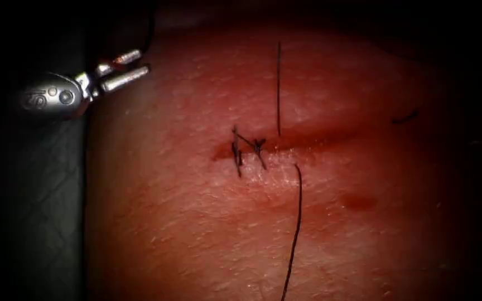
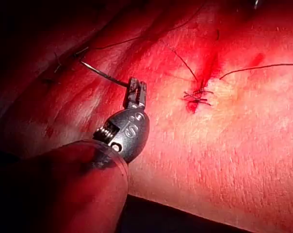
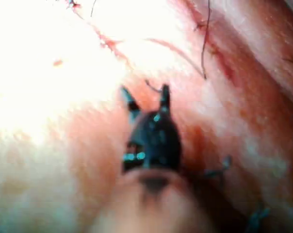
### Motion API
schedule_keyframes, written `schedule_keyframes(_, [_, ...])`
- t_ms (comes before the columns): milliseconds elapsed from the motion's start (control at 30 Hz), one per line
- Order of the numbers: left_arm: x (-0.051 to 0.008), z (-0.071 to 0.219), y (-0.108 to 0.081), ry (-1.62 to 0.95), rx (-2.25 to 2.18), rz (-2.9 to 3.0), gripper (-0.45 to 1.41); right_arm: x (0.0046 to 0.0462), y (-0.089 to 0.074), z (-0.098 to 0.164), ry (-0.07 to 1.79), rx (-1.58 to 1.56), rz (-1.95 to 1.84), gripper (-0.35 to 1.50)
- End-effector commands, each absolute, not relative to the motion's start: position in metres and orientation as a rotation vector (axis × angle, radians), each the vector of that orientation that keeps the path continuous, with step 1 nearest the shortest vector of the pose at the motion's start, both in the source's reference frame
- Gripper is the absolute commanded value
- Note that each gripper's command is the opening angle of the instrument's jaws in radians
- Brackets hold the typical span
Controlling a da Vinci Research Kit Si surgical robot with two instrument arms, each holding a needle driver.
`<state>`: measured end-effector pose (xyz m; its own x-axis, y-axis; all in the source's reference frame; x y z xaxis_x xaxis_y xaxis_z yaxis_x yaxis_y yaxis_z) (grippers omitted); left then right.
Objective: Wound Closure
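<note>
Left tool (image 2: 137,91) pinches needle (image 2: 100,73) beside cut (image 1: 285,142) | right tool (image 3: 147,99) spread, empty | knot (image 1: 246,150) tied | next stitch likely needs regrip

Polished metal over wet, glistening tissue

The left tool (image 1: 123,69) is glossy bright metal, its jaws smooth and its wrist housing mirror-like. The tissue (image 1: 207,223) looks moist, finely grained and slightly shiny. The thread (image 1: 295,223) is thin, dark and matt. The needle (image 2: 103,74) is slim, gleaming metal.
</note>
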<state>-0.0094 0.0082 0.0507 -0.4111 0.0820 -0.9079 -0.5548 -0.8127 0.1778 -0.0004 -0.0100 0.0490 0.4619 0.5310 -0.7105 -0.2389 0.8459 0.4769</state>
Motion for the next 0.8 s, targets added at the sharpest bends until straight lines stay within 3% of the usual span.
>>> schedule_keyframes(33, [-0.0100,0.052,0.008,0.643,-1.415,2.257,-0.45,0.0032,-0.012,0.049,1.014,0.344,0.463,1.35])
schedule_keyframes(200, [-0.0120,0.057,0.009,0.572,-1.395,2.273,-0.45,0.0097,-0.012,0.049,1.050,0.268,0.361,1.35])
schedule_keyframes(267, [-0.0125,0.058,0.009,0.560,-1.391,2.274,-0.45,0.0102,-0.012,0.049,1.057,0.264,0.363,1.33])
schedule_keyframes(333, [-0.0138,0.060,0.009,0.533,-1.392,2.284,-0.45,0.0116,-0.012,0.049,1.064,0.260,0.364,1.19])
schedule_keyframes(733, [-0.0182,0.066,0.009,0.372,-1.393,2.302,-0.45,0.0158,-0.014,0.051,1.084,0.260,0.412,1.16])
schedule_keyframes(767, [-0.0189,0.066,0.009,0.327,-1.385,2.292,0.22,0.0165,-0.015,0.051,1.088,0.269,0.420,1.09])
schedule_keyframes(800, [-0.0192,0.066,0.008,0.316,-1.385,2.284,0.46,0.0170,-0.015,0.051,1.093,0.269,0.414,0.98])
